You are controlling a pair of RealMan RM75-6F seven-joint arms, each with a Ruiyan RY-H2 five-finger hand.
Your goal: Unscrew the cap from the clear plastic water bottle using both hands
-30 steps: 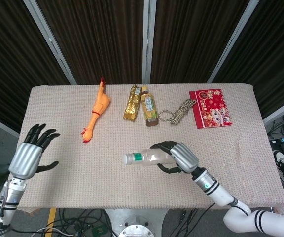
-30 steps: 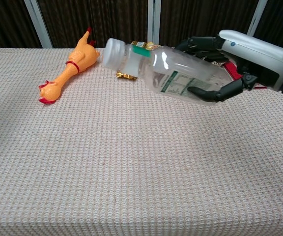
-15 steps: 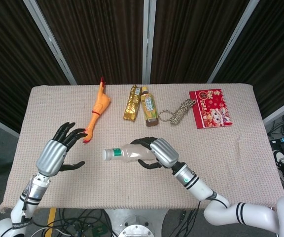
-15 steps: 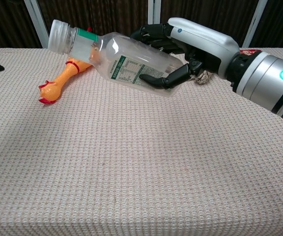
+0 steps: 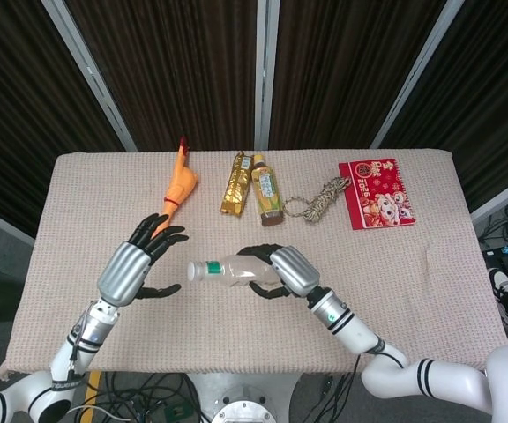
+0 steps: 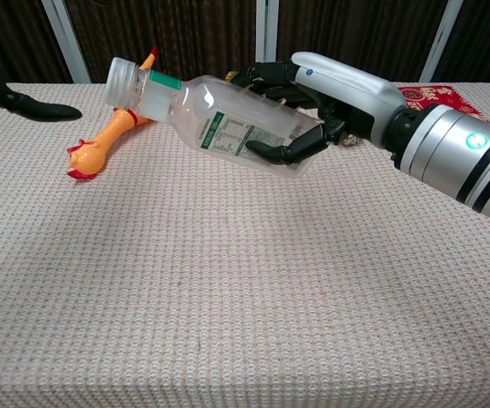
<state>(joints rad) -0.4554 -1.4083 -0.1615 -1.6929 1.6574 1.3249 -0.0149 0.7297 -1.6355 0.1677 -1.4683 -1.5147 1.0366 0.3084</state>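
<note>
The left hand point(image 5: 138, 264) has neared the cap point(image 5: 196, 270), fingers apart; the right hand point(image 5: 282, 270) grips the bottle point(image 5: 232, 271), half-hiding it.

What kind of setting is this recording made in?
Likely a lab or robot test station: a cloth-covered table against dark panels, loose cables under its front edge, and unrelated props such as a rubber chicken.

The counter point(image 5: 78, 203) under a beige woven cloth carries, along its far edge, an orange rubber chicken point(image 5: 173, 196), a gold foil packet point(image 5: 233, 183), a small amber drink bottle point(image 5: 266, 190), a coiled rope point(image 5: 317, 199) and a red printed booklet point(image 5: 377, 193)
</note>
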